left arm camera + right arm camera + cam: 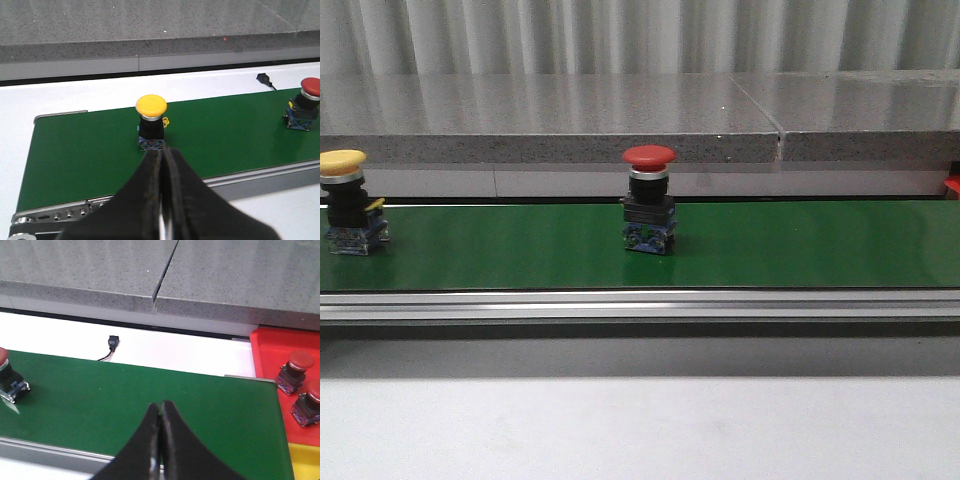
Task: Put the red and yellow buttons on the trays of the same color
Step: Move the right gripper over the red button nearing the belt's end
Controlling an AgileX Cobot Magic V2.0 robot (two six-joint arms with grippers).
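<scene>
1. While both of our grippers are hovering over the conveyor, the left gripper (163,165) is holding its jaws pressed together with nothing between them, its tips pointing at the belt just in front of the yellow button (151,122).
2. Our right gripper (160,417) is likewise keeping its two fingers fully closed and gripping nothing, hanging above a bare stretch of the green belt (150,400).
3. We are seeing the yellow button standing upright on the green conveyor belt (520,250) near its left end; in the front view the same yellow button (348,203) is sitting at the far left edge of the picture.
4. We are finding the red button (649,200) standing upright near the middle of the belt, well apart from the yellow one; the left wrist view is showing it (305,103) off toward the belt's other side, and the right wrist view is catching only part of it (7,375) at the picture's edge.
5. Beyond the belt's right end, we are looking at a red tray (280,347) already holding two red buttons (295,371), (311,402), sitting close to each other.
6. A yellow tray (305,462) is lying just beside the red tray, only a corner showing.
7. Behind the belt, a small black connector (113,342) with a wire is resting on the white table (190,352), and a grey stone ledge (550,120) is running along the back.
</scene>
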